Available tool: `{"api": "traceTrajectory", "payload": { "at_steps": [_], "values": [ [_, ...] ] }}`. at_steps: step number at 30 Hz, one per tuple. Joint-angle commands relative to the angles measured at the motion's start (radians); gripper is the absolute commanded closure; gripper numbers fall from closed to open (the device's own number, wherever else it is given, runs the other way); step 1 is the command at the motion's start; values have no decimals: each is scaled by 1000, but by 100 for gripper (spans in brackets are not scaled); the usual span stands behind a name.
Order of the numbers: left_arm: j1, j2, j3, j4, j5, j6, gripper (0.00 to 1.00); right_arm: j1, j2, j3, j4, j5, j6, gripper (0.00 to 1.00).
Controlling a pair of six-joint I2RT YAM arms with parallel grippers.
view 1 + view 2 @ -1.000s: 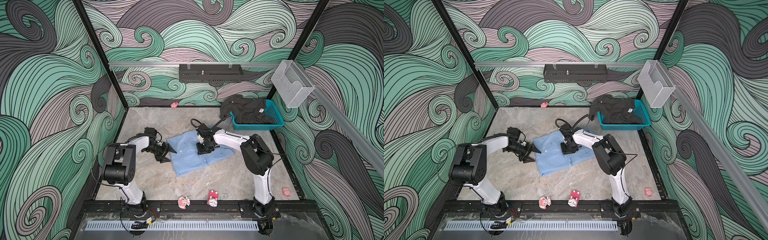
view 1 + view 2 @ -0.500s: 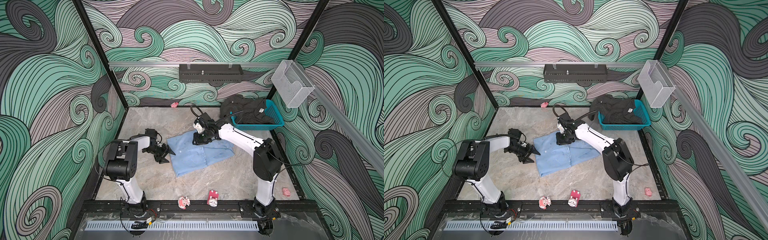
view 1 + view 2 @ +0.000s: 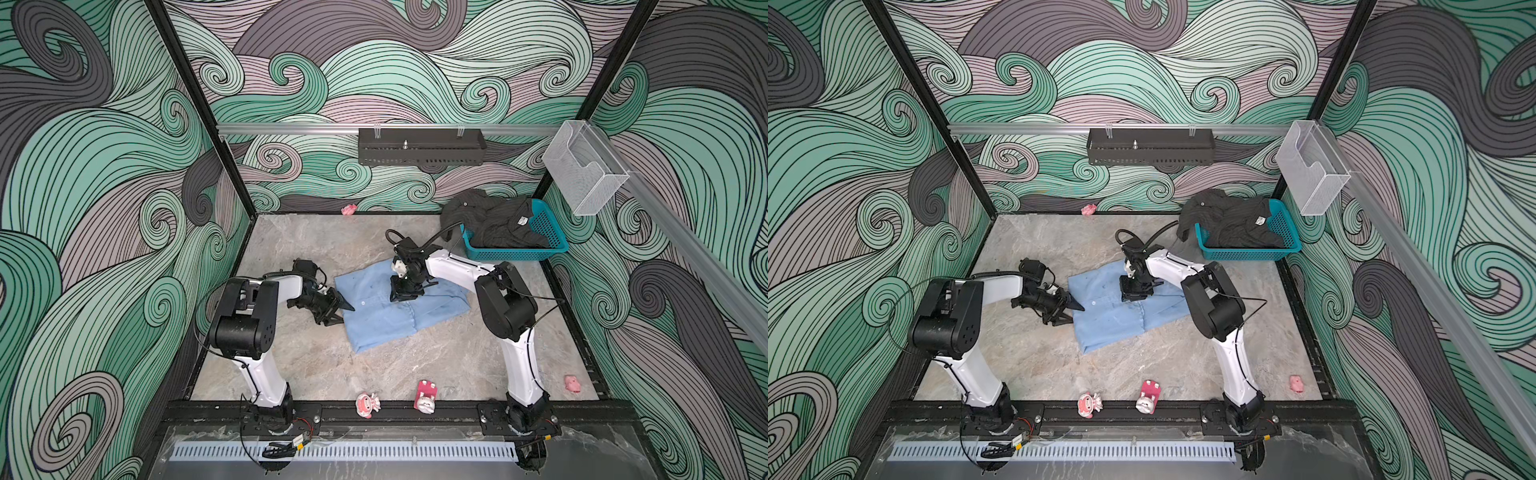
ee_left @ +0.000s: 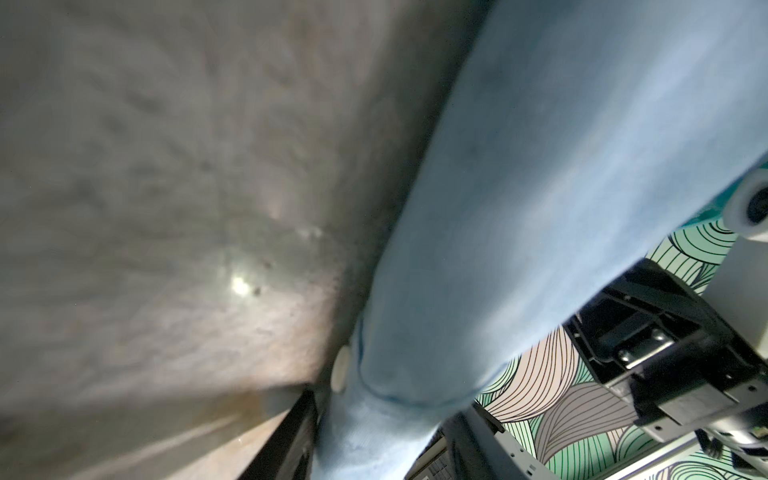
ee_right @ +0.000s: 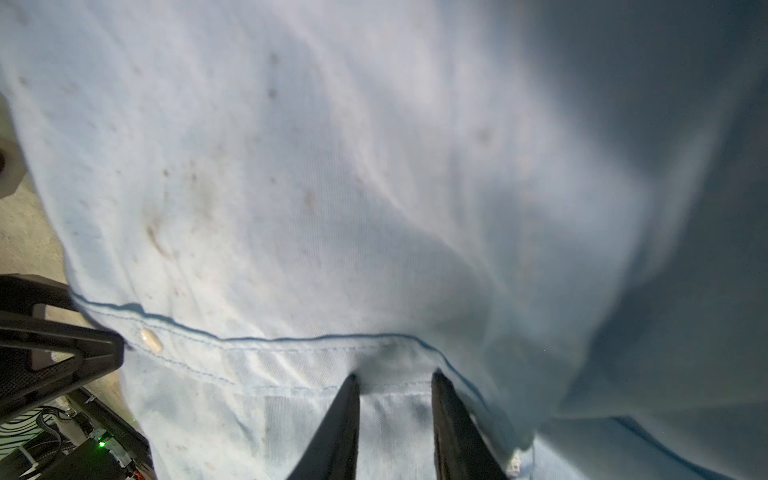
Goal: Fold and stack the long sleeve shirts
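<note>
**Blue shirt under the right jaws, dark shirt heaped in the basket**

In both top views the light blue shirt (image 3: 399,318) (image 3: 1125,320) lay partly folded on the tabletop (image 3: 332,249). It was directly beneath the right gripper (image 3: 405,296) (image 3: 1133,297) and just ahead of the left gripper (image 3: 347,318) (image 3: 1076,316). The left jaws stood apart in a clear V with both tips at the shirt's edge, and no cloth was seen lifted between them. The right jaws pointed down onto the middle of the shirt, their gap hidden by the wrist. Well beyond the right jaws, the dark shirt (image 3: 494,224) (image 3: 1229,226) lay heaped in the teal basket (image 3: 515,253) (image 3: 1246,252), part of it hanging over the rim.

The left wrist view was blurred. A thick fold of the blue shirt (image 4: 540,208) ran straight out ahead of the left jaws, with bare tabletop (image 4: 166,166) along one side and a white button (image 4: 338,374) at the fold's edge. The jaws themselves showed dark at the bottom edge there, one on each side of the cloth.

In the right wrist view the right jaws were narrow, their tips pressed onto the shirt's stitched button band (image 5: 291,374) with a small pucker of cloth between them. Whether they pinched it could not be told. Off to one side of these jaws, a black finger (image 5: 62,353) of the left gripper sat at the shirt's edge, close to a pale button (image 5: 151,340).
</note>
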Motion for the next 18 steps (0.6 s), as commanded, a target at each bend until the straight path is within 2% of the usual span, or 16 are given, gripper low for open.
{"api": "traceTrajectory", "payload": {
  "at_steps": [1,4,7,11,14,18],
  "values": [
    [-16,60,-27,21,-110,3,49,2,18,-27,-23,9,7,69],
    [-22,73,-10,46,-141,-10,48,3,16,-29,-23,2,6,69],
    [-32,88,9,64,-179,-20,42,2,15,-32,-23,-5,8,69],
    [-53,102,15,111,-211,-35,44,1,14,-38,-12,-22,15,69],
    [-60,123,9,149,-202,-46,56,2,15,-43,-2,-57,21,69],
    [-60,90,-8,185,-180,-52,94,3,0,-63,29,-118,46,70]
  ]
}}
